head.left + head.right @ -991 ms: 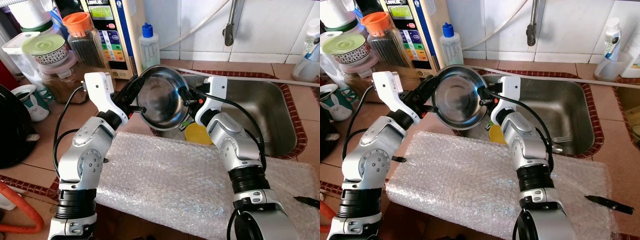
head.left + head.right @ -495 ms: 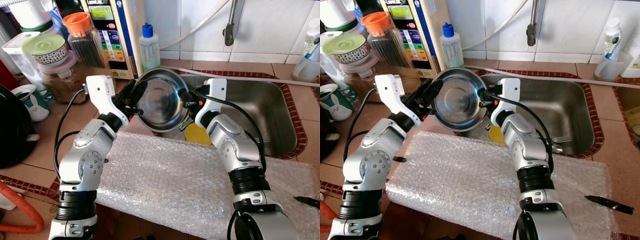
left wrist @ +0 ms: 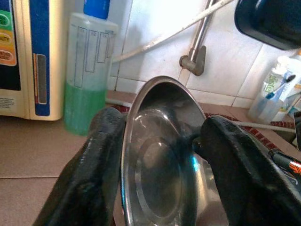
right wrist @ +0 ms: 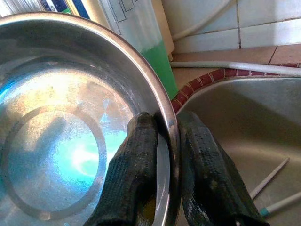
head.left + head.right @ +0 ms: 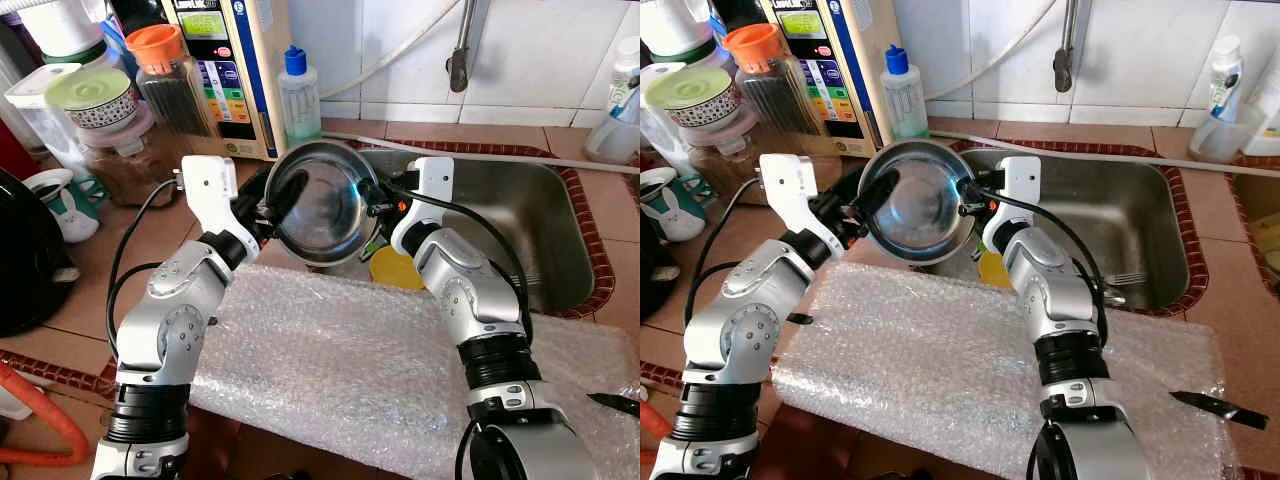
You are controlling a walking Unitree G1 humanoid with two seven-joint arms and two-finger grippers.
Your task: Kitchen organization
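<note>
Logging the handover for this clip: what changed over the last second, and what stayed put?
The left gripper shifted only slightly at the steel bowl, and its jaws still straddle the bowl's left rim. The bowl itself barely shifted. The right gripper stays shut on the opposite rim, holding the bowl tilted over the sink edge. The bubble wrap and the green-liquid bottle are unchanged.

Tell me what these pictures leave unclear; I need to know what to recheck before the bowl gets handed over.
- Yellow item in the sink: eye views, mostly hidden behind the steel bowl and right arm; its identity is unclear.
- Left gripper: wrist view, its fingers straddle the bowl's rim, but contact is unclear.
- Dark object on the bubble wrap: cut by the left-eye edge, too small in the right-eye view.
- Thin utensils in the sink: right wrist view, cut off.
</note>
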